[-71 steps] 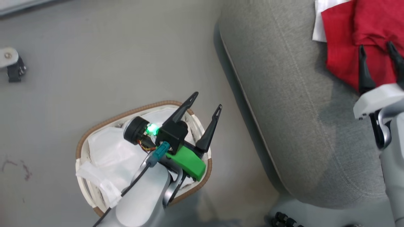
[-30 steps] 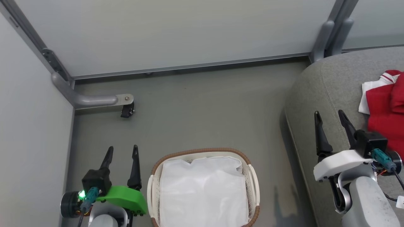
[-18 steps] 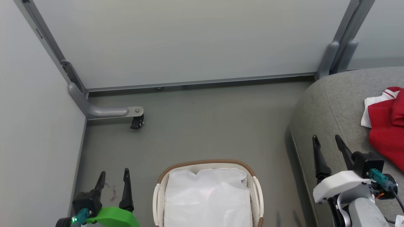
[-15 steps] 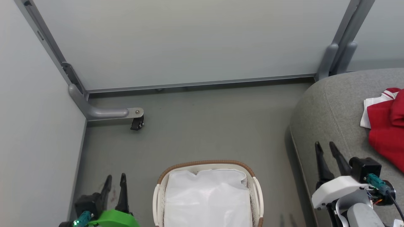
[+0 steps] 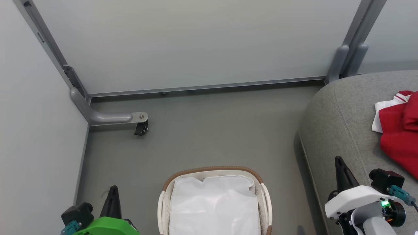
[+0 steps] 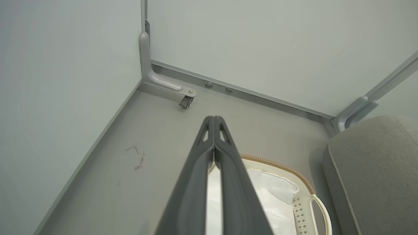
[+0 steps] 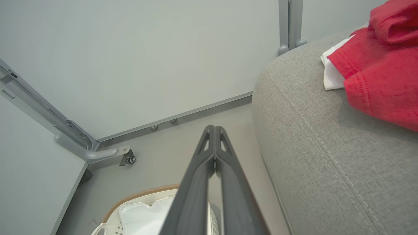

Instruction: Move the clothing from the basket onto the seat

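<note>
**Head view.** The oval cream-white perforated plastic basket with a brown woven rim [image 5: 212, 169] stands on the grey floor [image 5: 212, 130] at bottom centre. Inside it lies a crumpled white liner sheet [image 5: 214, 205]; no red fabric shows in the basket. The large grey fabric-upholstered couch seat [image 5: 339, 124] is at the right, beside the basket but apart from it. The bright red soft clothing with white trim [image 5: 398, 133] lies on top of the seat, near the right edge of the view. The left jaws rise at lower left over the floor, left of the basket, pressed together into a single dark point. The right jaws rise at lower right over the front part of the seat, also together, well apart from the clothing.

**Left wrist view.** The left jaws are together along their length, tips meeting, with nothing between them. The basket and liner lie below them, the seat at the right. A grey metal bracket with a small black caster [image 6: 186, 101] stands in the far corner.

**Right wrist view.** The right jaws are together and hold nothing. The clothing rests on the seat at upper right, with the white part at its left edge. The basket is at lower left.
</note>
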{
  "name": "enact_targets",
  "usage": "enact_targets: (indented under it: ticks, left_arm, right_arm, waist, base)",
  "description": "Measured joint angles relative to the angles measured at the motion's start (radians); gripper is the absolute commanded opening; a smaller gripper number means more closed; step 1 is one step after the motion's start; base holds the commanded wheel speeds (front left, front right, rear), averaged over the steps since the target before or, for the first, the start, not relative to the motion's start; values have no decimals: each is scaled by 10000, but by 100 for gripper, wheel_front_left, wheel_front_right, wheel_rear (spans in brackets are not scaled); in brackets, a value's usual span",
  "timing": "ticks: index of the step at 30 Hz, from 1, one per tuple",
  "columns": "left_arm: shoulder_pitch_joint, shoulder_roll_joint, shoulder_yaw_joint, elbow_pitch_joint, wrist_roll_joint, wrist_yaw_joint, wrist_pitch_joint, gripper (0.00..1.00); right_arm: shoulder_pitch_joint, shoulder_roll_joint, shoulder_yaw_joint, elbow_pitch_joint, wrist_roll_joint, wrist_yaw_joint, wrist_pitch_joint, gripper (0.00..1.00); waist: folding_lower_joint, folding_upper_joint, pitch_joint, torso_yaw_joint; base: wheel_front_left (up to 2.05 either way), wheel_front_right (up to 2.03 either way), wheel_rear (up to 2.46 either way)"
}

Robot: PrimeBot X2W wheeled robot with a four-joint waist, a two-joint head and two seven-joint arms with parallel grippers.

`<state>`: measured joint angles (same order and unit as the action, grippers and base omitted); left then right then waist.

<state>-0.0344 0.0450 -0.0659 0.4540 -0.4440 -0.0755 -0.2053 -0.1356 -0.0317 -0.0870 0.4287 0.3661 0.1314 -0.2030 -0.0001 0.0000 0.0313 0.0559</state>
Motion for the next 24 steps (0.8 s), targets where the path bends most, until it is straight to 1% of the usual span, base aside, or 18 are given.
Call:
enact_targets:
  ticks: [14, 15, 24]
  left_arm:
    - [-24, 0, 324, -397, -2209, -104, 591, 0]
    - [-28, 0, 357, -453, -2489, -125, 648, 0]
    - [-101, 0, 570, -663, -3728, -165, 1014, 0]
  right_arm:
    - [27, -15, -13, -366, 2366, 0, 568, 0]
    - [31, -19, -17, -407, 2675, 0, 639, 0]
    - [58, -50, -50, -608, 3998, 0, 980, 0]
  waist:
    - [0, 0, -34, -68]
    - [0, 0, -38, -78]
    - [0, 0, -61, -122]
  base:
    - [0, 0, 0]
    - [0, 0, 0]
    - [0, 0, 0]
